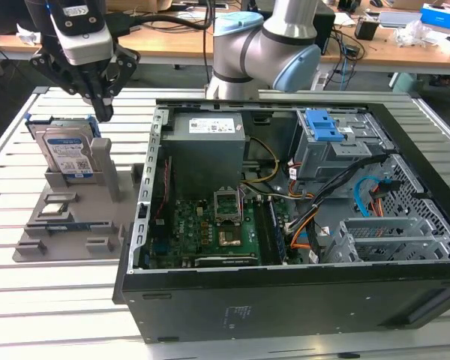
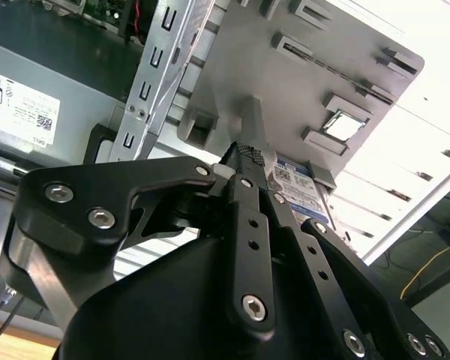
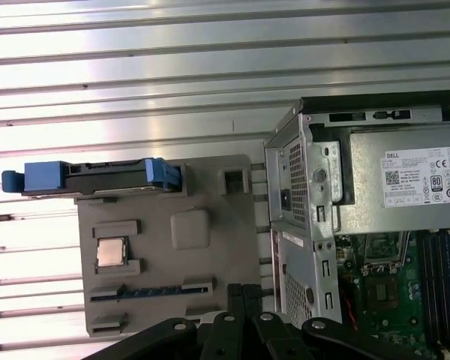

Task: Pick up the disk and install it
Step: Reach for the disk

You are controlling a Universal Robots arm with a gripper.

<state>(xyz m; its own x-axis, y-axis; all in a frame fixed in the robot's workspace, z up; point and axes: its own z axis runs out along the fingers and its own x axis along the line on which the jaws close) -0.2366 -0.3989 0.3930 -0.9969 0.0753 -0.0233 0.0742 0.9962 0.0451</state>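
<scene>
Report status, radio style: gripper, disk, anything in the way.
Gripper shut, empty, above the holder tray. Disk upright in the tray's slot, outside the computer case. Tray's grey post stands close beside the disk.

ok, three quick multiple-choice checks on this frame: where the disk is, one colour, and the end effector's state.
1. Where is the disk?
A. In the case's drive bay
B. Standing on edge in the grey fixture outside the computer case
C. Flat on the motherboard

2. What colour are the disk's side rails?
A. Red
B. Blue
C. Yellow

3. The end effector is:
A. Gripping the disk
B. Down inside the case
C. Outside the case, holding nothing

Answers:
1 B: the exterior view shows it upright in the fixture, on the exterior view's left of the case.
2 B: blue plastic shows at both ends of the disk in the first wrist view.
3 C: it hangs over the fixture, apart from the disk, with its fingers together.
</scene>
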